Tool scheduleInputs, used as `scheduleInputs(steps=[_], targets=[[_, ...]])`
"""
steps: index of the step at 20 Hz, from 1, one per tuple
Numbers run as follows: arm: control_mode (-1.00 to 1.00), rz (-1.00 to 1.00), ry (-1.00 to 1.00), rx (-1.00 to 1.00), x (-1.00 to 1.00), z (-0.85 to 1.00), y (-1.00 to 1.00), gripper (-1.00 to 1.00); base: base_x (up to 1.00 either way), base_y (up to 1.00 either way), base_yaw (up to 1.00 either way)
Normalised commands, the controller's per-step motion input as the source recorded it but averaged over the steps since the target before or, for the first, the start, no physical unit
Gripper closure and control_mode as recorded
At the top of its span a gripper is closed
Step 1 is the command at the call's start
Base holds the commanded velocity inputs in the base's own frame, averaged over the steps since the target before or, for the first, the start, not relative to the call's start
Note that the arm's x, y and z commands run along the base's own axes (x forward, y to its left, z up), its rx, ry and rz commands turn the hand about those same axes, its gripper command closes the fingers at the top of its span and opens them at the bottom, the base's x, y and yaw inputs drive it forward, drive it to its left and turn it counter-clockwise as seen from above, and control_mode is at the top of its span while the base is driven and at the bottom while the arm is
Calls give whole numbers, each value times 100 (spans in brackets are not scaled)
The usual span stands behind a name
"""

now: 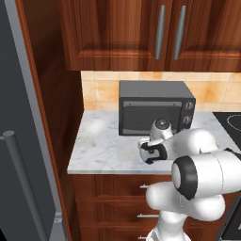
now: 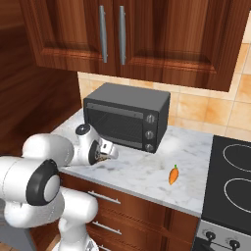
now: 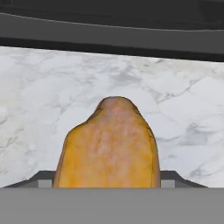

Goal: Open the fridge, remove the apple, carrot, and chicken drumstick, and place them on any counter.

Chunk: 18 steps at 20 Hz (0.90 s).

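A golden-brown chicken drumstick (image 3: 109, 144) sits between the two dark fingertips of my gripper (image 3: 108, 178), which is shut on it. It hangs just above the white veined marble counter (image 1: 101, 148), in front of the microwave. From the base views, the gripper (image 2: 111, 153) points down toward the counter (image 2: 147, 172). A small orange carrot (image 2: 173, 175) lies on the marble to the right, near the stove. The grey fridge (image 1: 21, 141) stands at the far left with its long bar handle (image 1: 19, 183). The apple is out of view.
A dark microwave (image 1: 155, 107) stands at the back of the counter, close behind the hand. A black stovetop (image 2: 230, 176) borders the counter on the right. Wooden wall cabinets (image 2: 112, 34) hang overhead and drawers with steel handles (image 1: 150, 215) sit below.
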Motion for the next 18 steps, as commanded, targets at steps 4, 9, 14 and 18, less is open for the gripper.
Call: scheduleInputs(steps=[4, 9, 14, 18], targets=[[-100, 0, 0, 0, 42, -34, -5, 100, 0, 0, 0], [-100, -1, -1, 0, 34, -7, -7, -100, 0, 0, 0], [-100, 0, -9, 0, 0, 53, -14, -100, 0, 0, 0], [-100, 0, -10, 4, -25, 100, -5, -100, 0, 0, 0]])
